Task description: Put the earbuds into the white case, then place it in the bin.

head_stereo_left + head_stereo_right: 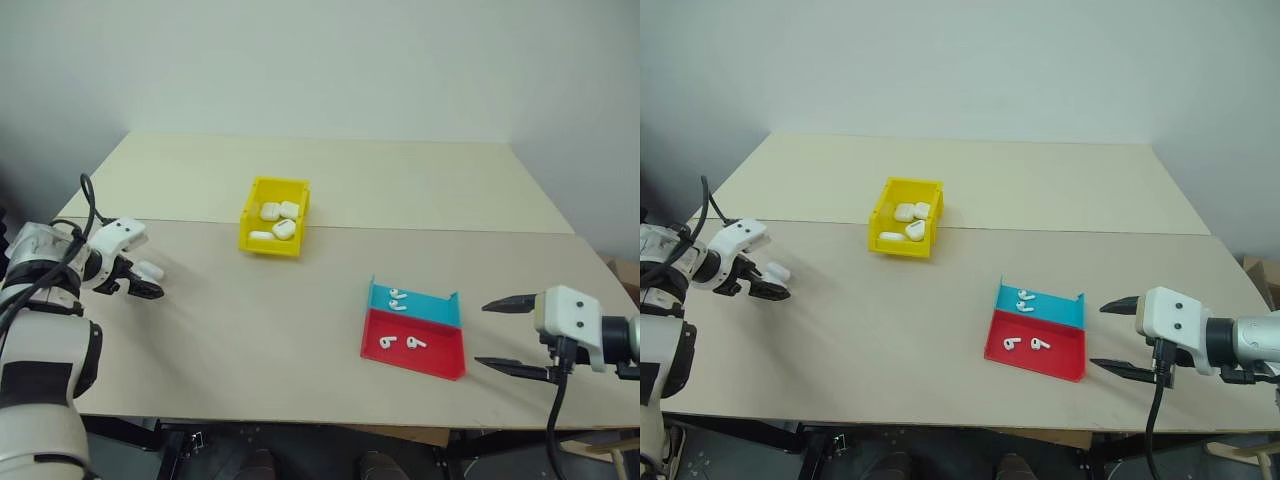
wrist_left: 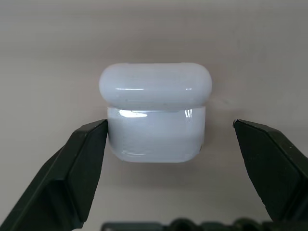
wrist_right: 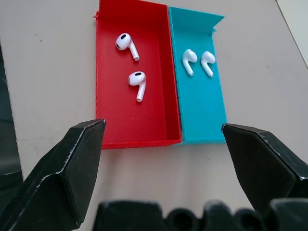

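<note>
Slippage is being risked: the white case (image 2: 155, 113) is being straddled off-centre on the counter (image 1: 250, 320) by the wide-open left tool (image 2: 168, 144).

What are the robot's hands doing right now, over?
Left gripper open, straddling a white case on the table. Right gripper open, facing the tray with four earbuds. Bin already holds cases. Nothing in the way.

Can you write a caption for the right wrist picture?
Open jaws face a red-and-blue tray holding four earbuds.
</note>
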Robot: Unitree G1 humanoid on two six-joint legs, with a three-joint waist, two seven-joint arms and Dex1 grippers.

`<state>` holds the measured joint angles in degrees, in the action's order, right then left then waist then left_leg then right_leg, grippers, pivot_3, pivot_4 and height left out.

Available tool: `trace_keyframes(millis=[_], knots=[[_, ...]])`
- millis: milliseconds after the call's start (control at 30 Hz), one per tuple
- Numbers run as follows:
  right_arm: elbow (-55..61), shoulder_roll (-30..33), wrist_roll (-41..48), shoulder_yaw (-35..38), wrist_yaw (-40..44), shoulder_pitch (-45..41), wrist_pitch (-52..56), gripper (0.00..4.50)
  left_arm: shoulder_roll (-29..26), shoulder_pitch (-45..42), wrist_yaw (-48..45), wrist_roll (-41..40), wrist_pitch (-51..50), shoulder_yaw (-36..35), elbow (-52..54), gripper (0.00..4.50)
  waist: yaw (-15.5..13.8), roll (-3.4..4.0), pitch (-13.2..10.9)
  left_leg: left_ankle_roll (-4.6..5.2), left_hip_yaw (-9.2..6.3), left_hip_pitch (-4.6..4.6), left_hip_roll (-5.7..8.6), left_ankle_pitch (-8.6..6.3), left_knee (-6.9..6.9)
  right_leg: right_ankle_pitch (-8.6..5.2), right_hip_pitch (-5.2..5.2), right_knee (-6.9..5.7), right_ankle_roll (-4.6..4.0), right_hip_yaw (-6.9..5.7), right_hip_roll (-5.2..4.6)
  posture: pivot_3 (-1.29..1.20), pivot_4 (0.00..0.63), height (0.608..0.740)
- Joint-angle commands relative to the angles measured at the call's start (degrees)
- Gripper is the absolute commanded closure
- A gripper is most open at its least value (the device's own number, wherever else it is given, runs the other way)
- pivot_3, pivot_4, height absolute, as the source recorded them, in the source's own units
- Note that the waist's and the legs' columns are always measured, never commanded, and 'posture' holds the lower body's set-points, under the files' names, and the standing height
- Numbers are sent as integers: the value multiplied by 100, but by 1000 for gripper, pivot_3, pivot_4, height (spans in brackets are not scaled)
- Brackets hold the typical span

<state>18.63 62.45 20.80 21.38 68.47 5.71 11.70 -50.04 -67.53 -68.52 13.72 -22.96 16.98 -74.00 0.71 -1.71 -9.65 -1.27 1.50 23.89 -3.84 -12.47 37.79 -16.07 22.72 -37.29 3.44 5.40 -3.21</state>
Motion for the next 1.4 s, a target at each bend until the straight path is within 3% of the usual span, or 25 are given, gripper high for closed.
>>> trace_keyframes(millis=[33,333,433,567,833,1000,1100,1233,1333,1400], knots=[[113,-22,-55,170,-94,10,-41,23,-14,-28,21,109,-53,-63,1,0,0,0,0,0,0,0,0,0,0,0,0,0,0,0,0,0,150,740],[133,-43,-116,124,-163,9,-56,23,20,11,71,218,-38,-73,1,0,2,0,0,0,0,-1,0,0,1,0,0,-4,0,0,0,0,150,740],[130,-64,-161,98,-185,4,-58,0,53,19,268,254,-82,-106,-18,580,1,0,0,0,0,-2,1,0,1,0,0,-5,0,0,0,0,150,740],[151,-87,-180,82,-187,2,-54,0,57,16,246,273,-90,-127,-17,1736,5,-1,1,0,-1,-5,2,0,5,0,1,-22,0,1,0,0,150,740],[119,-110,-227,58,-224,-53,-79,0,-49,-43,172,281,21,-150,71,1737,8,-1,1,0,-1,-9,2,0,5,0,1,-29,0,2,0,0,150,740],[88,-73,-224,137,-208,-62,-98,0,-222,-167,-405,-41,191,-443,477,1737,6,-3,0,0,-1,-7,2,0,5,0,4,-30,0,2,0,0,150,740],[147,-15,-161,254,-179,-93,-26,0,-417,264,-1351,-842,202,-1029,1736,1737,7,-3,0,-1,-1,-6,2,1,5,0,4,-29,0,1,0,0,150,740],[322,84,-58,418,-152,-213,76,0,-351,1670,-1750,-2491,-839,-2225,4689,1737,18,1,1,-2,3,-7,-2,1,5,-1,4,-38,0,2,-6,0,150,740],[568,220,22,486,-118,-333,192,0,272,2939,-1169,-3631,-1281,-3063,7009,1737,26,9,6,-2,2,-14,-3,1,7,-1,-1,-40,0,5,-8,0,150,740],[769,341,76,442,-142,-515,360,0,950,3668,-751,-4187,-977,-3410,8112,1737,15,10,7,-2,1,-19,-3,1,9,-1,-10,-39,0,5,-10,0,150,740]])
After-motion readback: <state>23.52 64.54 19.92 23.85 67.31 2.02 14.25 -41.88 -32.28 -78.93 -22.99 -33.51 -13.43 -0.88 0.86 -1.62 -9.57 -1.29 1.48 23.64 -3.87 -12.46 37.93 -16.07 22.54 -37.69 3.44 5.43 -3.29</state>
